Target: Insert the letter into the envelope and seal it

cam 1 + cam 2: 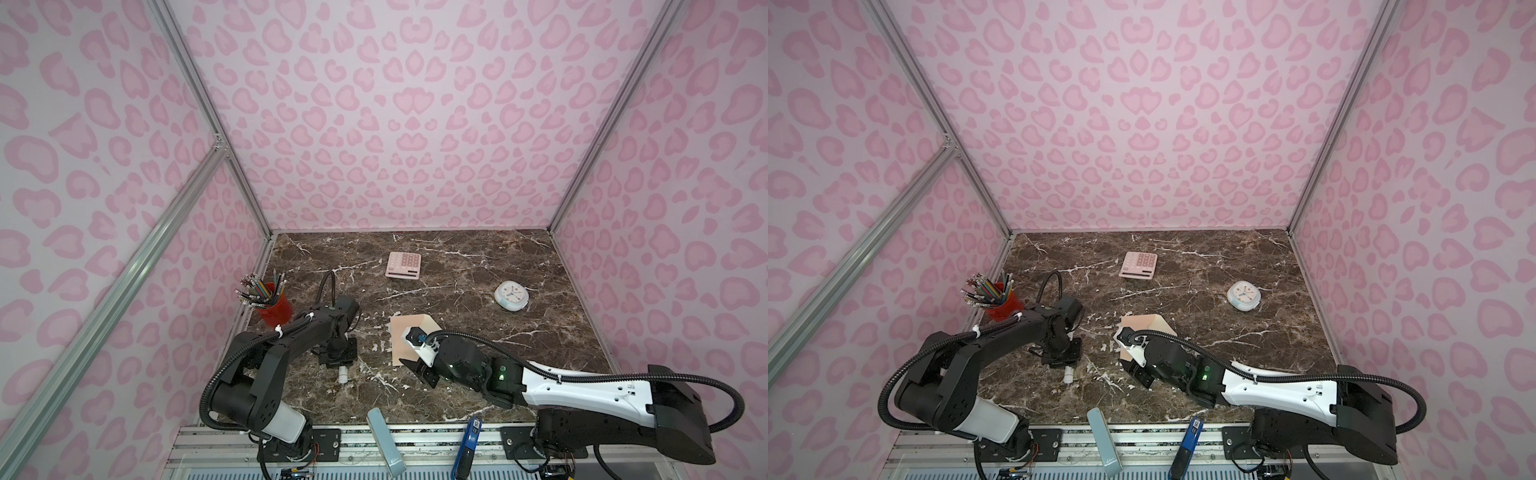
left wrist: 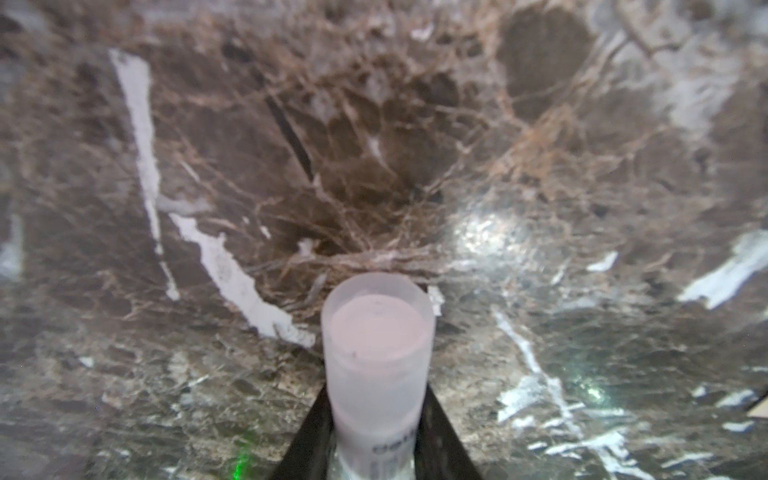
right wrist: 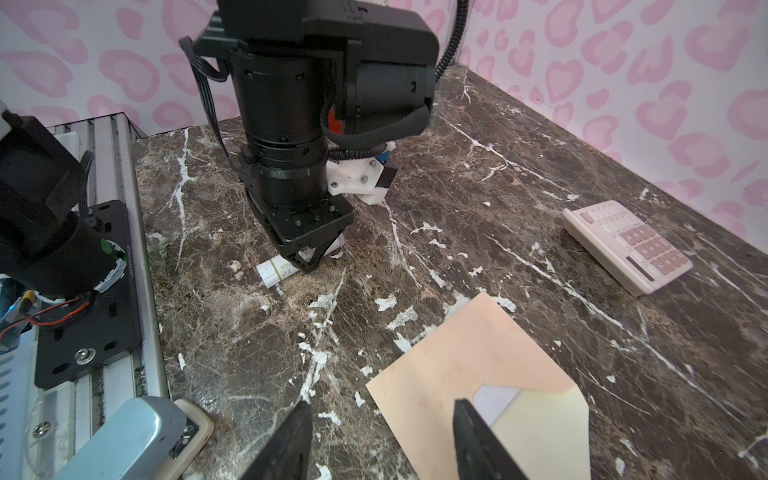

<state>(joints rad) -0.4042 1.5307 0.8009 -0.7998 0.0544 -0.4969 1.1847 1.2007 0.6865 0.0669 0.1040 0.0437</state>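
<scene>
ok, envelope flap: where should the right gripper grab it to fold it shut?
Probably the far free edge of the flap, coming in low from the side away from the envelope body. It lies open, cream side up, hinged at the mouth where the letter shows, so only that edge can lift. The right gripper, open above the envelope, would need one finger slipped under.

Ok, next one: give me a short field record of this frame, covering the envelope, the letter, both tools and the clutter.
envelope: flat on the marble table, flap open with its pale inner side up
letter: inside the envelope, a white strip showing at the mouth
left tool: shut on a white tube, down at table level
right tool: open above the envelope, holding nothing
clutter: pink calculator, clock, red pencil cup
sealed: not yet
</scene>
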